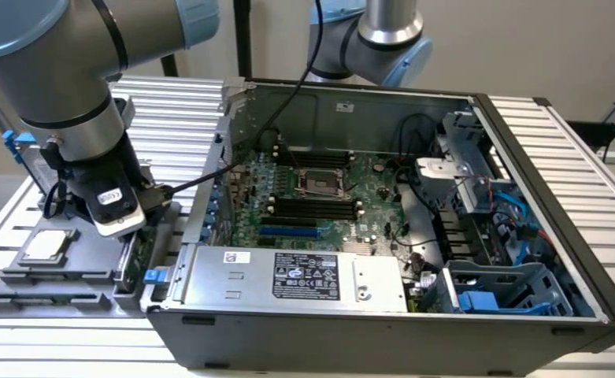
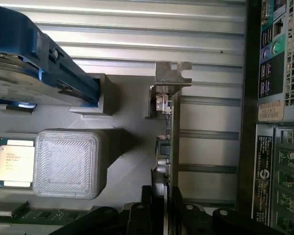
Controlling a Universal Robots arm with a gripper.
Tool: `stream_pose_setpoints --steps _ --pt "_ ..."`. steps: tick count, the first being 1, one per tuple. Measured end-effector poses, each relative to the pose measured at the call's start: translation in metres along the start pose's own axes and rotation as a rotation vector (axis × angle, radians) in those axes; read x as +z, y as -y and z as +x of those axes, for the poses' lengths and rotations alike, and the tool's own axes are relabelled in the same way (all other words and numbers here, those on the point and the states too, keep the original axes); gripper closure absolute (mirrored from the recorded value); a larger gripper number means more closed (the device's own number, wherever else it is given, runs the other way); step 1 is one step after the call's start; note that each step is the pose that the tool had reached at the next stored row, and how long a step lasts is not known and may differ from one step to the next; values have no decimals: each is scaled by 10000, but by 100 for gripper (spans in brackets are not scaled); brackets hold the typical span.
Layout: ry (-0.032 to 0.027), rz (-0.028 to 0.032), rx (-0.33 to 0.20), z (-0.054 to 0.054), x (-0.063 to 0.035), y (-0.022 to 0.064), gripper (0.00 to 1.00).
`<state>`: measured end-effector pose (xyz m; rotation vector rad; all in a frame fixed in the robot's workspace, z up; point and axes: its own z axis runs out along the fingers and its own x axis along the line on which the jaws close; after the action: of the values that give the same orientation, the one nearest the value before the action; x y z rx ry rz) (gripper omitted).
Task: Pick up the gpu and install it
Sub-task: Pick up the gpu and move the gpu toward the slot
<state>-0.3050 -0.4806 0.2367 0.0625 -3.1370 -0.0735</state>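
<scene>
Pick step in hand: the gripper [image 2: 162, 197] is clamped on the gpu [image 2: 169, 147], one finger on each side of the board. We judge the card not yet lifted. It stands on edge in the slot of the gray holder [image 2: 117, 161], just beside the open computer case [image 1: 391, 323], on the exterior view's left. Getting it out calls for a straight pull along the slot, no twist. The card looks thin: green board seen edge-on, silver bracket [image 2: 172, 73] at the far end.
</scene>
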Motion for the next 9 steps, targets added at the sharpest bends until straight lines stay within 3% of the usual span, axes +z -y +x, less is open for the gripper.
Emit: stream_pose_setpoints --steps 9 --pt "-37 -1 1 0 -115 -5 73"
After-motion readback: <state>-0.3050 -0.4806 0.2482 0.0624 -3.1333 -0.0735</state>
